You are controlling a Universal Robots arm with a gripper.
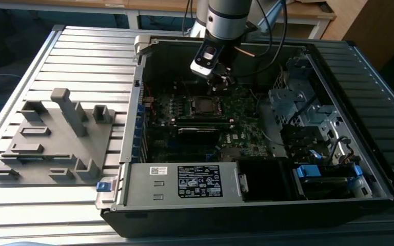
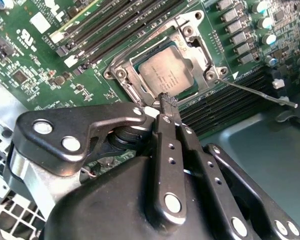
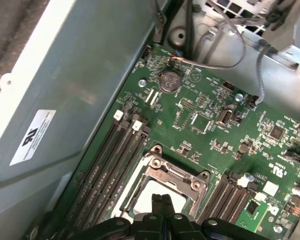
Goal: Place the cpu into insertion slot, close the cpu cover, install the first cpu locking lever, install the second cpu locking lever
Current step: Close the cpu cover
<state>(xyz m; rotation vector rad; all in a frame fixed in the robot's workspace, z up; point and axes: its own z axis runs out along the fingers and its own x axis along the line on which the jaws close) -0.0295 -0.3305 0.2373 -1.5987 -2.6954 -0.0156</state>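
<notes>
Hanging just beside the cpu cover [image 2: 194,44], your pincer [image 2: 168,101] is pinched fully shut, empty. The cpu [image 2: 165,75] lies seated under that cover. The wire locking lever [image 2: 257,93] beside it looks springy and slippery: hook it near its free end.

The fingers [image 2: 165,107] are shut tight together in front of the cpu cover [image 2: 192,45]. In the second wrist view they hide a bit of its edge and one corner of the cpu [image 2: 165,75]. The big black gripper [image 2: 168,100] behind them blocks a lot of the green motherboard [image 2: 35,55]. In the first wrist view the picture's edge cuts the cpu off, and the fingers cover some of it too. In the exterior view the insertion slot [image 1: 202,105] is too small to tell chip from cover. The arm [image 1: 228,15] runs out of that picture.
</notes>
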